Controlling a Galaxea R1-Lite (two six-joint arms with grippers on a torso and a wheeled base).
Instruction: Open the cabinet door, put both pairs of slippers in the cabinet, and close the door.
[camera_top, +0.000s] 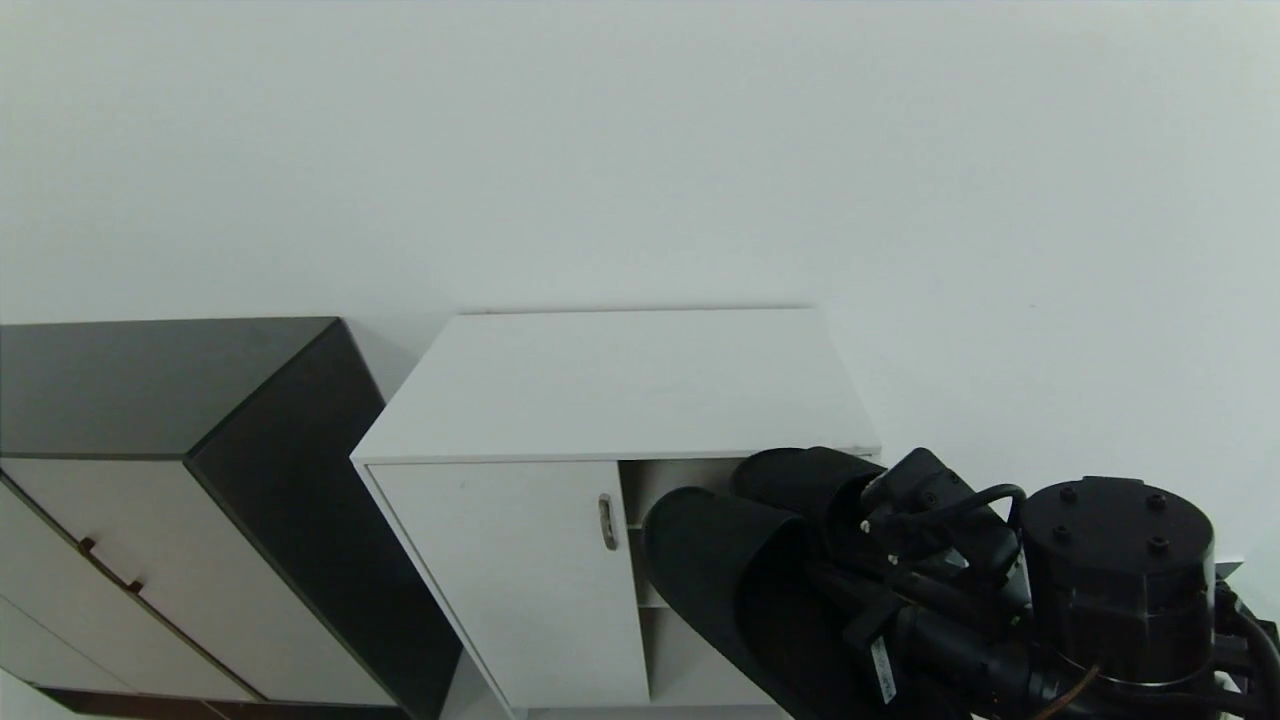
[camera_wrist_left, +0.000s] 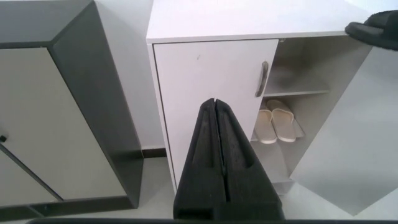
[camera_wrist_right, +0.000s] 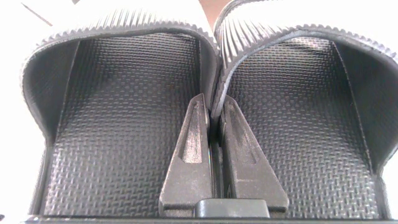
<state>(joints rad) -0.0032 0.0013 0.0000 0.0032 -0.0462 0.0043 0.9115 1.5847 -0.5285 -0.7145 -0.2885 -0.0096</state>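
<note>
Right tool (camera_wrist_right: 211, 106) is clamped on the adjoining inner walls of the black slippers (camera_top: 715, 560), held before the open side of the white cabinet (camera_top: 620, 385). Left tool (camera_wrist_left: 214, 106) is pressed together, empty, facing the closed left door (camera_wrist_left: 211, 68). White slippers (camera_wrist_left: 278, 123) lie on a shelf inside.

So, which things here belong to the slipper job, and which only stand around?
Job: white cabinet, its open door, black slippers clamped in the right gripper, beige slippers on a shelf inside.
Standing around: the neighbouring cabinet with dark top and side.
</note>
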